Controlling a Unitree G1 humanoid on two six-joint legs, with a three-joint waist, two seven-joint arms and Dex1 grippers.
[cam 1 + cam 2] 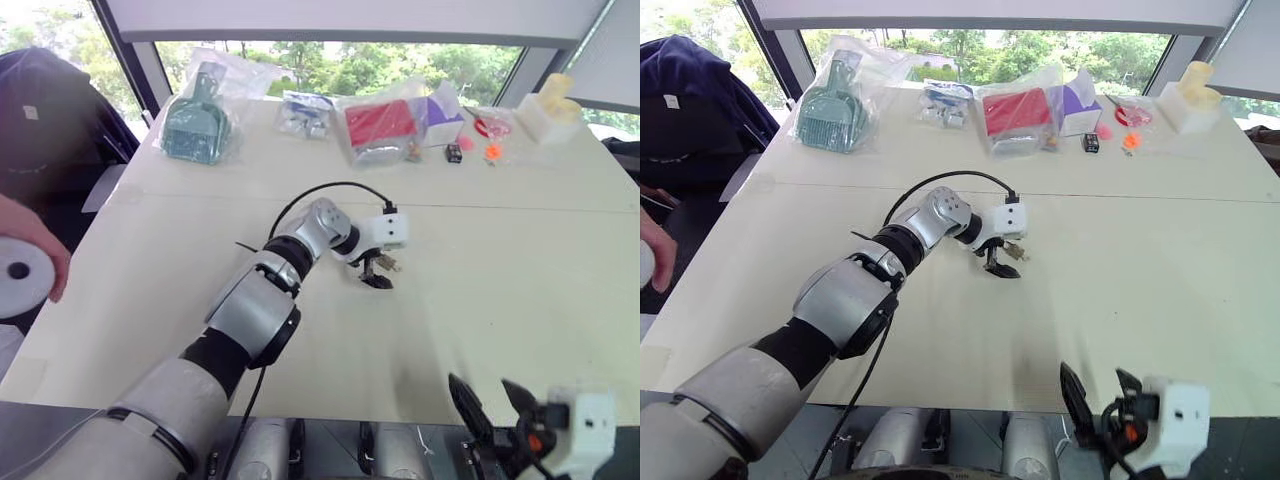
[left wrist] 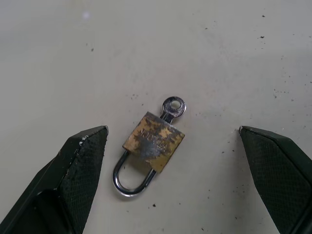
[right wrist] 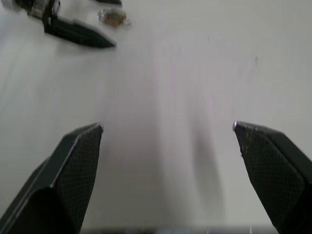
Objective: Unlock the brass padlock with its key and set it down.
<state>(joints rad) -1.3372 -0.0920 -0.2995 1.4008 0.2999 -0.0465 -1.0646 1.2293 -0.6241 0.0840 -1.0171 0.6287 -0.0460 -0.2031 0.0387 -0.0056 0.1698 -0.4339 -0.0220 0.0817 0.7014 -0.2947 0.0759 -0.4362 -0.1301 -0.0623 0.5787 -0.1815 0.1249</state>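
Note:
The brass padlock [image 2: 152, 144] lies flat on the cream table [image 1: 520, 260], its silvery shackle [image 2: 127, 179] meeting the body with both legs. A small silver key [image 2: 173, 107] sticks out of the body's opposite end. My left gripper [image 2: 173, 129] hovers just over the lock, open, one black finger on each side and neither touching it. From the head, the left gripper [image 1: 378, 272] is near the table's middle, with the padlock [image 1: 1015, 252] under it. The right gripper [image 1: 482, 388] hangs open and empty over the table's front edge, well apart from the lock [image 3: 114, 18].
Along the table's far side lie a bagged teal brush [image 1: 200, 120], a bagged red item [image 1: 385, 125], a purple box [image 1: 445, 108], small orange bits [image 1: 492, 152] and a pale block [image 1: 548, 112]. A person's hand [image 1: 35, 245] holds a white roll [image 1: 20, 272] at the left.

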